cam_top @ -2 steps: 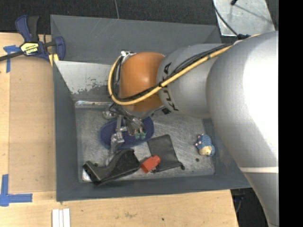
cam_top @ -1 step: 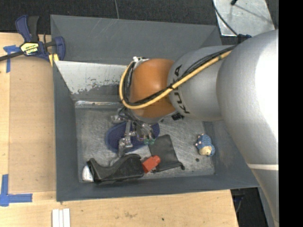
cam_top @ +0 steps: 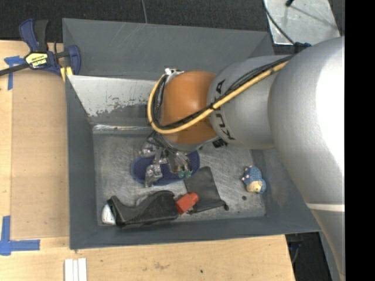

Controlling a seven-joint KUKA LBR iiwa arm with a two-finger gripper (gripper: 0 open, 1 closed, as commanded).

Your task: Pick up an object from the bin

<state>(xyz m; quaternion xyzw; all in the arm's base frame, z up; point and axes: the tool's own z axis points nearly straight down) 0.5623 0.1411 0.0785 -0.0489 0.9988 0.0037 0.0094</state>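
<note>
My gripper [cam_top: 167, 164] is low in the middle of the bin, under the orange cover. It is down over a flat, dark blue, round thing [cam_top: 140, 170] that lies on the bin floor; only the left, lower and right parts of that thing show past the gripper. Just to the right and below lies a flat black piece [cam_top: 203, 186]. A red part [cam_top: 187, 202] sits at the near edge of that piece.
A long black thing [cam_top: 146, 209] with a white end [cam_top: 108, 217] lies along the bin's front wall. A small blue and yellow toy [cam_top: 254, 181] sits at the right of the floor. The thick arm covers the bin's right rear.
</note>
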